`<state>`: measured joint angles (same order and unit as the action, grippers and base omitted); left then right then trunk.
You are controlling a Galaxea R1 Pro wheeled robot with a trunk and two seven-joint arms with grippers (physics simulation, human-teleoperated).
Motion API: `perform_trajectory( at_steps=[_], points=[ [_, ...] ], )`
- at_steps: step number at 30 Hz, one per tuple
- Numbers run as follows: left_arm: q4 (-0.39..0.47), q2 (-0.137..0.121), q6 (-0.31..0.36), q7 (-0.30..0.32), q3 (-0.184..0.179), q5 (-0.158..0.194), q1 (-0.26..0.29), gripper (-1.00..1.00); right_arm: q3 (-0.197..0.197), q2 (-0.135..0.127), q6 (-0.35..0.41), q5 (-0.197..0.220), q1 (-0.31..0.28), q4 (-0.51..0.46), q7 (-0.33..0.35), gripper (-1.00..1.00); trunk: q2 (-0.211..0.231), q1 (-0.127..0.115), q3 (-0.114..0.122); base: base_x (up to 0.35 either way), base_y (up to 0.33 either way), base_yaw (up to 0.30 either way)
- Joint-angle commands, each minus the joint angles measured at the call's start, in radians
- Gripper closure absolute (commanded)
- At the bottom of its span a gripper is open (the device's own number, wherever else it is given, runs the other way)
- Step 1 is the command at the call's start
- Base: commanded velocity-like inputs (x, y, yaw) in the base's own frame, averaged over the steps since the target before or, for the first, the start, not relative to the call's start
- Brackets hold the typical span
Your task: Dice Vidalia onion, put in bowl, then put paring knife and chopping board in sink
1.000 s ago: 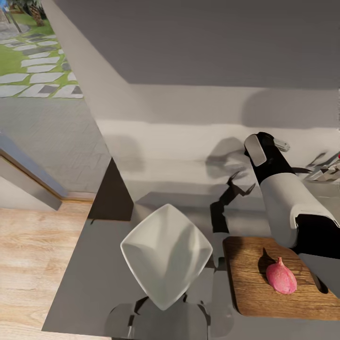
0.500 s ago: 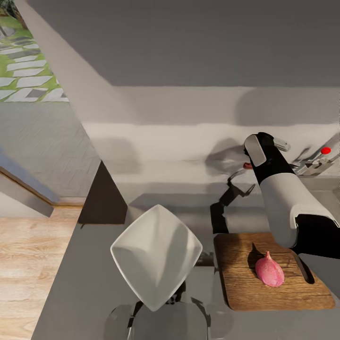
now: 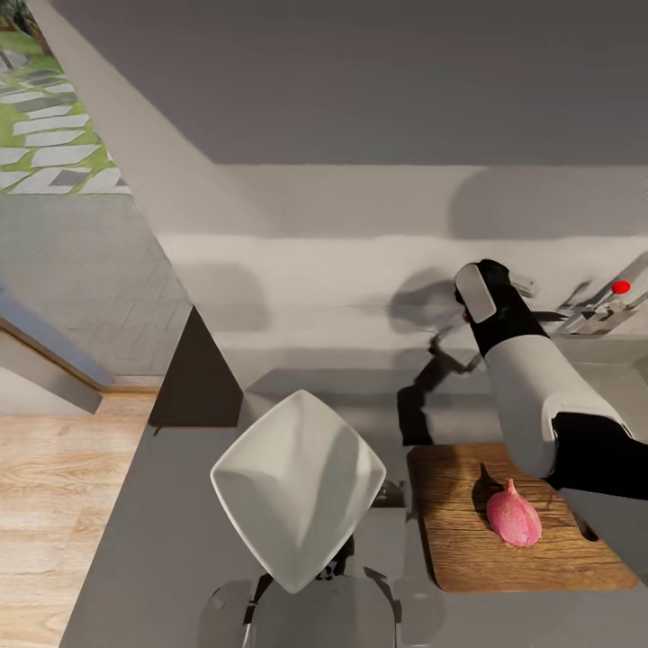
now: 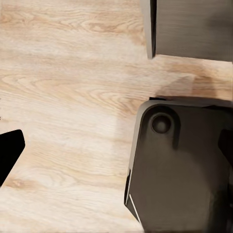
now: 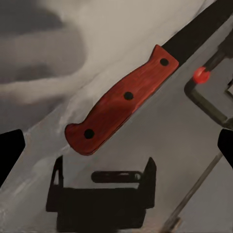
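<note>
Vidalia onion (image 3: pixel 514 514) sitting on chopping board (image 3: pixel 459 540), bowl (image 3: pixel 297 486) just left. Right gripper (image 5: pixel 116 145) hovering spread wide, ungripped, over paring knife (image 5: pixel 121 99) lying on far countertop (image 3: pixel 144 558). Left gripper: can't tell.

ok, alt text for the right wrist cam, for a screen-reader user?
A knife with a reddish-brown riveted handle and dark blade lies diagonally on the grey countertop, below the open right claw. The claw's dark shadow falls near the handle's butt; the faucet's red dot glows beside the blade.

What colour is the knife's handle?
Reddish-brown with three dark rivets; the paring knife shows best in the right wrist view.
</note>
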<state>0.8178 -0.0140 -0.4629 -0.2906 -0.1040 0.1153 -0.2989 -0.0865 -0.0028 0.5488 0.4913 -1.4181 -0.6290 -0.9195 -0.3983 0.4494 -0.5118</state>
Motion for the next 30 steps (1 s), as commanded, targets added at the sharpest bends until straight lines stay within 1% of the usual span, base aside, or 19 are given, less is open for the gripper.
perform_trajectory(
  at_steps=[1, 5, 9, 18, 26, 28, 30],
  points=[
    [-0.004, -0.001, -0.005, -0.006, -0.005, 0.009, 0.0, -1.0, 0.007, 0.006, 0.006, 0.0, -0.001, 0.004, 0.0, -1.0, -0.002, 0.001, -0.001, 0.0, 0.0, 0.0],
    [-0.027, 0.002, -0.008, -0.007, -0.001, 0.006, 0.0, -1.0, 0.029, 0.028, 0.005, -0.01, -0.001, 0.027, 0.023, -1.0, -0.002, 0.001, -0.001, 0.0, 0.0, 0.0],
    [-0.049, 0.003, -0.008, -0.007, 0.0, 0.006, 0.0, -1.0, 0.036, 0.029, 0.006, -0.012, -0.001, 0.025, 0.027, -1.0, -0.002, 0.001, -0.001, 0.0, 0.0, 0.0],
    [-0.1, 0.003, -0.008, -0.007, 0.0, 0.006, 0.0, -1.0, 0.037, 0.028, 0.005, -0.014, -0.001, 0.012, 0.018, -1.0, -0.002, 0.001, -0.001, 0.0, 0.0, 0.0],
    [-0.106, 0.003, -0.008, -0.007, 0.0, 0.006, 0.0, -1.0, 0.034, 0.008, 0.005, -0.016, -0.001, 0.011, 0.006, -1.0, -0.002, 0.001, -0.001, 0.0, 0.0, 0.0],
    [-0.106, 0.003, -0.008, -0.007, 0.0, 0.006, 0.0, -1.0, 0.033, -0.007, 0.005, -0.016, -0.001, 0.011, -0.019, -1.0, -0.002, 0.001, -0.001, 0.0, 0.0, 0.0],
    [-0.107, 0.003, -0.008, -0.007, 0.0, 0.006, 0.0, -1.0, 0.033, -0.013, 0.005, -0.016, -0.001, 0.011, -0.027, -1.0, -0.002, 0.001, -0.001, 0.0, 0.0, 0.0]
  ],
)
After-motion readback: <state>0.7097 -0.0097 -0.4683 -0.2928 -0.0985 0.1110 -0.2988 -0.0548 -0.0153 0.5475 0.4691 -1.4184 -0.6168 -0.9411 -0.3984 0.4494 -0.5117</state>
